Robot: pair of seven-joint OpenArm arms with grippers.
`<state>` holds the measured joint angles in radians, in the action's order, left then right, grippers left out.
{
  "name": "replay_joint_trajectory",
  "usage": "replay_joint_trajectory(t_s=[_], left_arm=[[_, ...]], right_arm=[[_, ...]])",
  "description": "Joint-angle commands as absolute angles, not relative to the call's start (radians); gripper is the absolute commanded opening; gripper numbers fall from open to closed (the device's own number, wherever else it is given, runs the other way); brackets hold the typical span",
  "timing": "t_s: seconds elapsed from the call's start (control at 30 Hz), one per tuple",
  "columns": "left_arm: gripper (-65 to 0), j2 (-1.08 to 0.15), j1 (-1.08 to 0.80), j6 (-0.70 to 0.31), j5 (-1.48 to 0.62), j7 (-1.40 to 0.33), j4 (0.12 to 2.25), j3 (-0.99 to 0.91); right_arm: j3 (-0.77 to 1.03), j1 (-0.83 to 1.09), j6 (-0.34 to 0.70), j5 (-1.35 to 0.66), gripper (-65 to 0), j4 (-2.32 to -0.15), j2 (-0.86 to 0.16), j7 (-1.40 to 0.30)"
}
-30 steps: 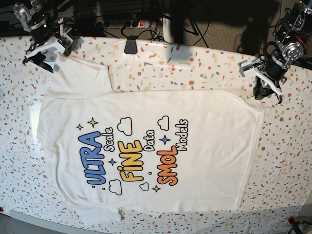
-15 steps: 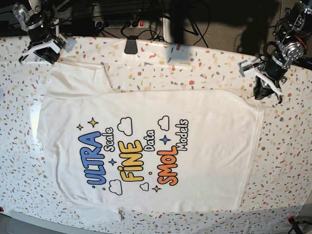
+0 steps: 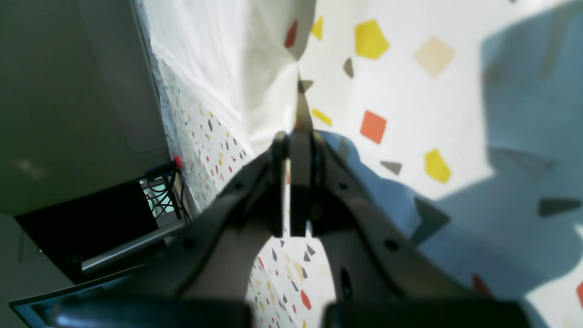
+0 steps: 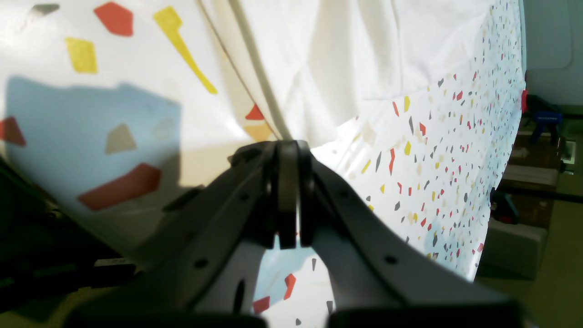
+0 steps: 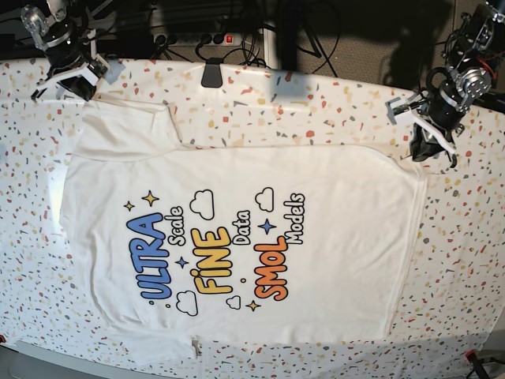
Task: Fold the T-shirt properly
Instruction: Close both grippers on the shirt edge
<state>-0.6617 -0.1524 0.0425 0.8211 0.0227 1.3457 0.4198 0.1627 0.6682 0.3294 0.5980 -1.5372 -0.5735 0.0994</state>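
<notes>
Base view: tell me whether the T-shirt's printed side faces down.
No, the T-shirt lies print up, with the coloured "ULTRA FINE SMOL" lettering in plain sight.

Base view: bright, even light on the counter (image 5: pixel 331 103), room behind it dark. A glare strip at the shirt (image 5: pixel 237 237) shoulder. Wrist views: strong sidelight, bluish tool shadows on the counter, close parts blurred, edges bowed by the wide lens.
</notes>
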Motion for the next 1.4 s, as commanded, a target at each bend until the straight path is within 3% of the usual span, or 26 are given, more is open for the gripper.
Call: replay_joint_trajectory(t_s=[0.0,0.13,0.33,0.83,0.97,1.37], left_arm=[[-65.0,-0.657,-0.132,0.057,0.81,0.035,1.354,0.42],[-65.0,-0.657,-0.132,0.057,0.81,0.035,1.354,0.42],[-65.0,-0.657,-0.127,0.066,0.81,0.039,1.355,0.42],[-65.0,-0.657,-0.124,0.121,0.811,0.038,1.354,0.42],[-65.0,-0.657,-0.102,0.121,0.81,0.023,1.354,0.42],[-65.0,-0.635,-0.023,0.124,0.705,-0.007,1.355,0.42]], right_arm=[[0.17,0.677,0.338,0.591,-65.0,-1.544,-0.587,0.089],[0.17,0.677,0.345,0.582,-65.0,-1.571,-0.587,0.038],[0.17,0.677,0.343,0.408,-65.0,-1.686,-0.59,-0.118],[0.17,0.668,0.298,0.459,-65.0,-1.758,-0.59,-0.157],[0.17,0.627,0.268,0.401,-65.0,-1.758,-0.59,-0.229],[0.17,0.537,0.27,0.263,-65.0,-1.758,-0.59,-0.233]])
